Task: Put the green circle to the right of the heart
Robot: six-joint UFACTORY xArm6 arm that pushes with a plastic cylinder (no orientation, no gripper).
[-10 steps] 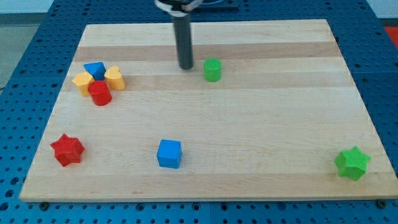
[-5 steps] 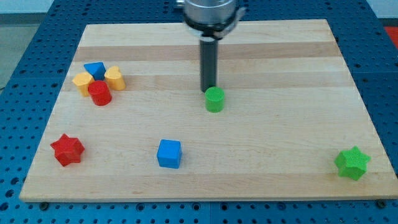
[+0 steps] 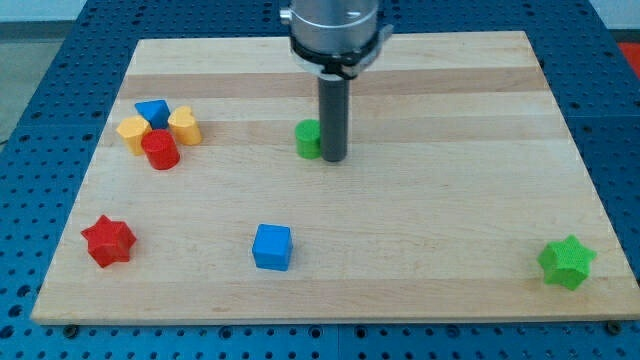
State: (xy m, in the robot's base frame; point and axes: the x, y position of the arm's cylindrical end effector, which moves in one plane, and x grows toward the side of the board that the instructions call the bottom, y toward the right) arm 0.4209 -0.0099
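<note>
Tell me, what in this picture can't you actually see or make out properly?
- Green circle: its right part is hidden behind the rod; whether my tip touches it can't be told.
- Blue block at the view's left: partly covered by the yellow heart and red cylinder, shape unclear.
- The arm above the rod: cut off by the view's top edge.

Open lane: bare bench [image 3: 240,140] between green circle [image 3: 308,139] and yellow heart [image 3: 184,126].
Obstacles: red cylinder [image 3: 160,150], blue block [image 3: 152,112], yellow block [image 3: 133,132] crowd the heart's left.
</note>
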